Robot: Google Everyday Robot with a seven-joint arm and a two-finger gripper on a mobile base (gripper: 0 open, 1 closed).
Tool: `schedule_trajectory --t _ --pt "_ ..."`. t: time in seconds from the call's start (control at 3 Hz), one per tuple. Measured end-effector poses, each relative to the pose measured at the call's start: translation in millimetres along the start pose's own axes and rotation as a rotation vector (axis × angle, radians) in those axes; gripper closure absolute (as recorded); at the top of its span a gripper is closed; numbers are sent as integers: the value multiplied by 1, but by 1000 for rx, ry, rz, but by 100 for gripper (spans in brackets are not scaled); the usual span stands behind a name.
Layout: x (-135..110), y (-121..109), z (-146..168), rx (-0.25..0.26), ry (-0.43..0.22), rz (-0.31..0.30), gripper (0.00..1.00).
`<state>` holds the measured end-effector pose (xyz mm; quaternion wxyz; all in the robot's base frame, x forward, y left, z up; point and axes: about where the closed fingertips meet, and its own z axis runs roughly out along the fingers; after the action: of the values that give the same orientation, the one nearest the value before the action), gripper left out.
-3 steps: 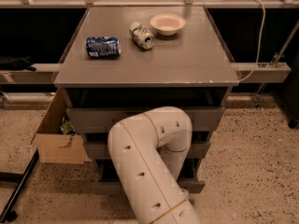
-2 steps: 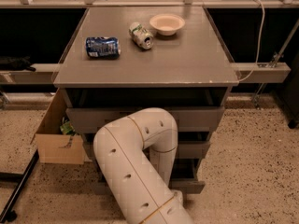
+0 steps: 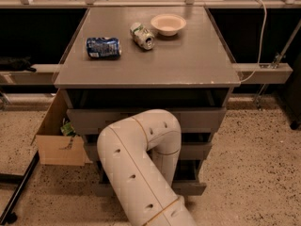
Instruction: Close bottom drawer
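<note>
The cabinet has three grey drawers stacked under its top. The bottom drawer point(image 3: 192, 188) is the lowest one, and its front panel stands out from the cabinet with a dark gap behind it. My white arm point(image 3: 141, 168) rises from the lower edge, bends at the elbow and drops down in front of the drawers, covering their middle. My gripper is hidden behind this arm, somewhere low in front of the drawer fronts. The drawer's knob is hidden too.
On the cabinet top point(image 3: 188, 62) lie a blue can point(image 3: 103, 47), a crushed green-white can point(image 3: 142, 35) and a pale bowl point(image 3: 168, 23). An open cardboard box point(image 3: 59, 142) stands left of the cabinet. A black pole point(image 3: 19, 192) lies on the speckled floor at lower left.
The arm's elbow has shifted a little to the left in front of the drawers over the last second. The drawers and the things on top look unchanged.
</note>
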<state>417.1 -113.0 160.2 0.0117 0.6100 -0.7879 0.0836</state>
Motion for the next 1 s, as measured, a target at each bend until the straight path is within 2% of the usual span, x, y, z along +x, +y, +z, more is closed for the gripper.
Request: schedule_trajectory --t 0.33,0.67,1.0 --pt "4 31 4 38 -63 75 100" --pt "-4 23 3 115 -97 96 100" --pt "-3 22 3 119 -97 96 100"
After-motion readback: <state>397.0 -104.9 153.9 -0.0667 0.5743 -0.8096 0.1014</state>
